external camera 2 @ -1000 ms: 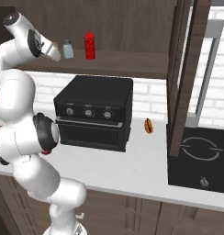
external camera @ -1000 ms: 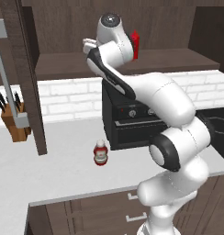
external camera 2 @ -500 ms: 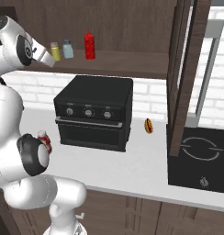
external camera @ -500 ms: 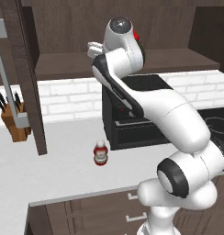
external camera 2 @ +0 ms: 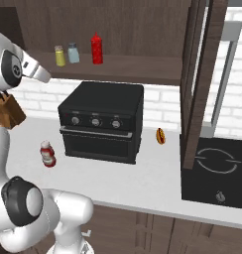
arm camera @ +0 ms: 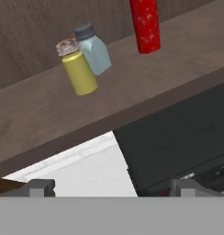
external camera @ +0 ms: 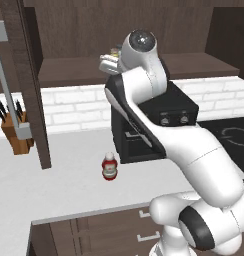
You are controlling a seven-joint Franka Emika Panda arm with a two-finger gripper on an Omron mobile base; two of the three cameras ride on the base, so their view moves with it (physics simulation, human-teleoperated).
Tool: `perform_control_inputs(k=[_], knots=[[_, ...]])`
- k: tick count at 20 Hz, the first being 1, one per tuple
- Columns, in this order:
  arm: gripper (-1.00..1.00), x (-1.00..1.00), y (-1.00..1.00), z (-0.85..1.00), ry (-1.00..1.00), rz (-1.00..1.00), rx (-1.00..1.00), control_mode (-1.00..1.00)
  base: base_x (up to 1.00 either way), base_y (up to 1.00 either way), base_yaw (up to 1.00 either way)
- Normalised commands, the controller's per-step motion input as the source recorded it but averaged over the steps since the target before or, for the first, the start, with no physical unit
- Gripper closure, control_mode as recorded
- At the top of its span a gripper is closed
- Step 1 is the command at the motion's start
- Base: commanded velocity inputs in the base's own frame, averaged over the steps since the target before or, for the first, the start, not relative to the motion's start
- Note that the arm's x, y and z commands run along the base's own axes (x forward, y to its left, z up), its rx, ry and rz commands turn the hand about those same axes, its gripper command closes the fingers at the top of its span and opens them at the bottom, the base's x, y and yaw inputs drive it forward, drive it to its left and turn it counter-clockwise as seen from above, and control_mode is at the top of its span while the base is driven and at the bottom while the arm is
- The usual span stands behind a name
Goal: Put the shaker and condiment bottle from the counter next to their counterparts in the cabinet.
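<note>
**Yellow shaker on the shelf, red bottle on the counter**

Pale counter (external camera 2: 157, 173) carries the black oven (external camera 2: 101, 121), the landmark for all else. Nearest, just left of the oven, the condiment bottle (external camera 2: 47, 154) stands upright on the counter. Above the oven's left side, the gripper (arm camera: 111, 187) hangs short of the cabinet (external camera 2: 143, 69) shelf, fingers spread and empty. Farther back on that shelf the shaker (arm camera: 78, 68) stands beside the blue-grey shaker (arm camera: 92, 49), with the tall red squeeze bottle (arm camera: 145, 25) to their right.
</note>
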Motion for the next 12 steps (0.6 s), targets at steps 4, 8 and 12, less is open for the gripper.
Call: perform_control_inputs(k=[4, 8, 12], knots=[[-1.0, -0.65, 0.0, 0.0, 0.0, 0.0, 0.01, -1.0, 0.0, 0.0, 0.0], [-1.0, -0.66, 0.0, -0.04, 0.0, 0.0, 0.0, -1.0, 0.0, 0.0, 0.0], [-1.0, -0.71, 0.0, -0.1, 0.0, 0.0, 0.0, -1.0, 0.0, 0.0, 0.0]])
